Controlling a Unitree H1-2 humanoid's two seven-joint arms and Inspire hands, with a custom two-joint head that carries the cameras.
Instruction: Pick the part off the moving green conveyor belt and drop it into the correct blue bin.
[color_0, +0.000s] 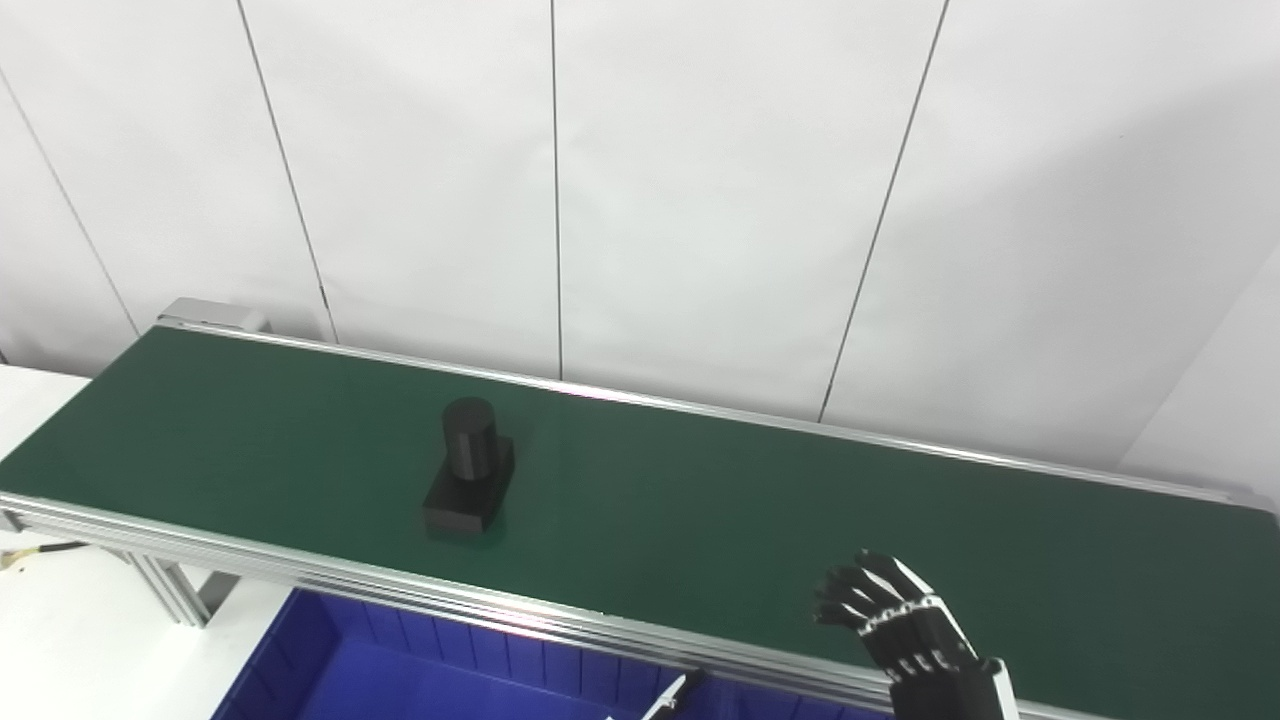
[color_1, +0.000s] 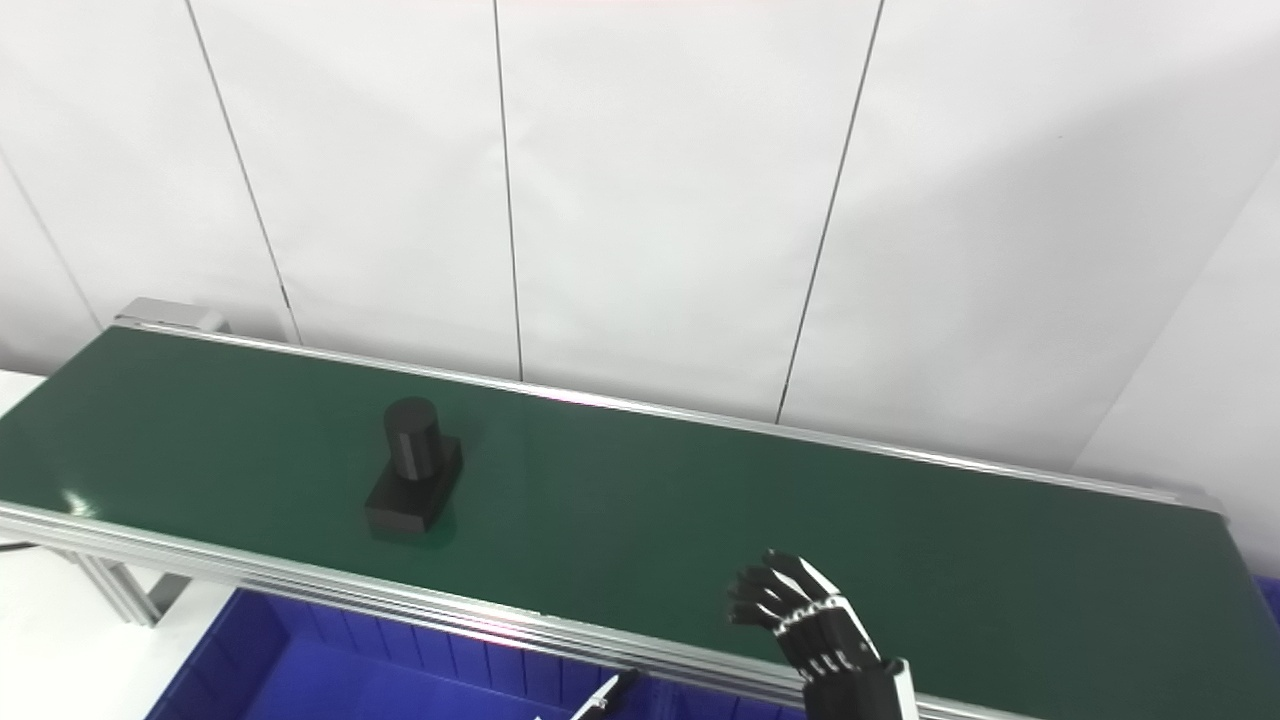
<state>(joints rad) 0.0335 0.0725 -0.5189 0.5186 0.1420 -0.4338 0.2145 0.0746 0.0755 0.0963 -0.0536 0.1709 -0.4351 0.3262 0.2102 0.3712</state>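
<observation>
Approach step, grasp not yet made. Black part (color_0: 468, 468), a short upright cylinder on a square base, sitting on the green conveyor belt (color_0: 700, 510) left of centre, nearer the front rail than the back. Right hand (color_0: 890, 625) raised over the belt's near edge at roughly 4 o'clock from the part, well apart from it, with open belt between. Fingers (color_0: 858, 592) loosely curled and a little apart, holding nothing, touching nothing; hovering well above the belt. Left hand out of sight but for a fingertip at the bottom edge.

Blue bin (color_0: 400, 665) below the front rail at about 6 o'clock from the part, only partly in frame; a thin dark-and-white fingertip of the left hand poking up at the bin's right side.

Next move, by judgement: reaching toward 10 o'clock to meet the part, opening wider to span the cylinder, timing the closure to the belt's travel. Direction of travel not readable here. Likely risk: knocking the tall cylinder sideways before closing.
</observation>
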